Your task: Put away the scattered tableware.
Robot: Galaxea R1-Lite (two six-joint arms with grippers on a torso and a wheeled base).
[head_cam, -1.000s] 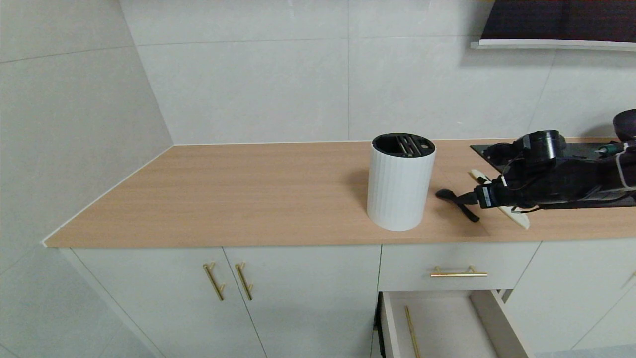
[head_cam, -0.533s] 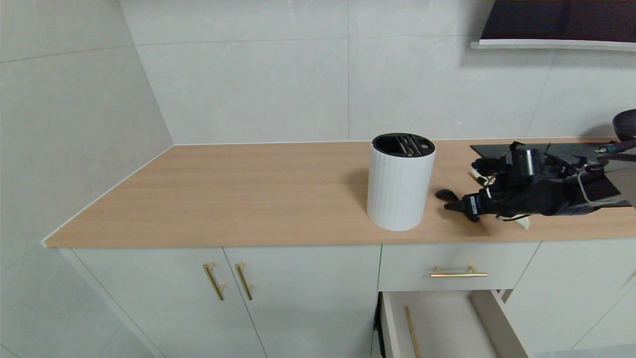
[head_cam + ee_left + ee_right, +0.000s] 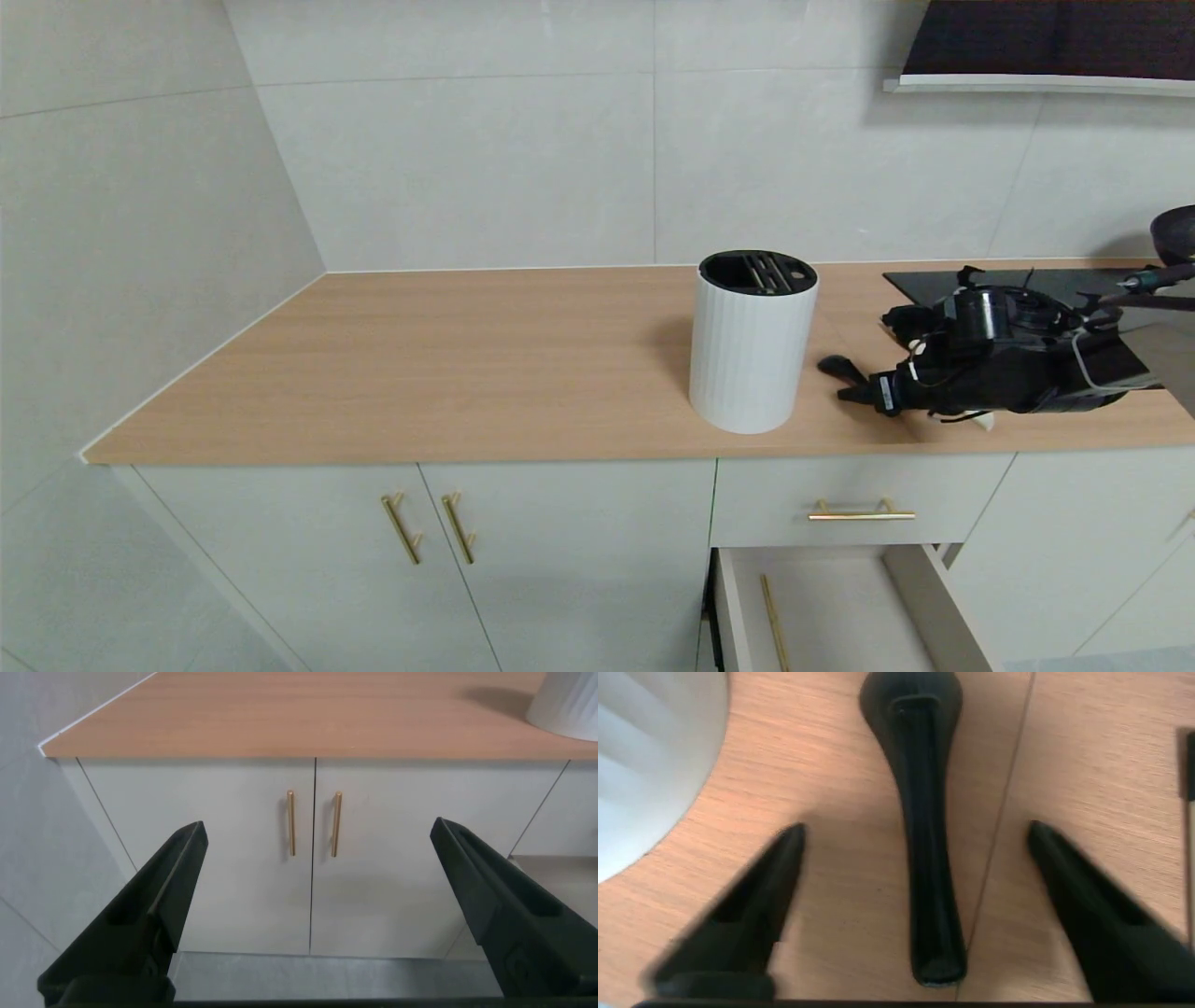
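A black utensil (image 3: 843, 368) lies on the wooden counter (image 3: 467, 364), just right of the white ribbed holder (image 3: 752, 343) with a black slotted top. My right gripper (image 3: 861, 394) is low over the counter and open. In the right wrist view its fingers (image 3: 747, 919) straddle the black utensil's handle (image 3: 926, 873) without touching it. A cream utensil (image 3: 981, 422) pokes out from under the right arm. My left gripper (image 3: 318, 905) hangs open and empty below counter height, facing the cabinet doors (image 3: 313, 859).
A black stove (image 3: 1027, 280) sits at the counter's right end, with a dark pan (image 3: 1174, 233) at the edge of view. Below the counter a drawer (image 3: 822, 607) stands pulled out. Gold handles (image 3: 429, 527) mark the cabinet doors.
The right arm has dropped toward the counter and turned, bringing its gripper down around the black utensil's handle. The utensil and the holder have not moved.
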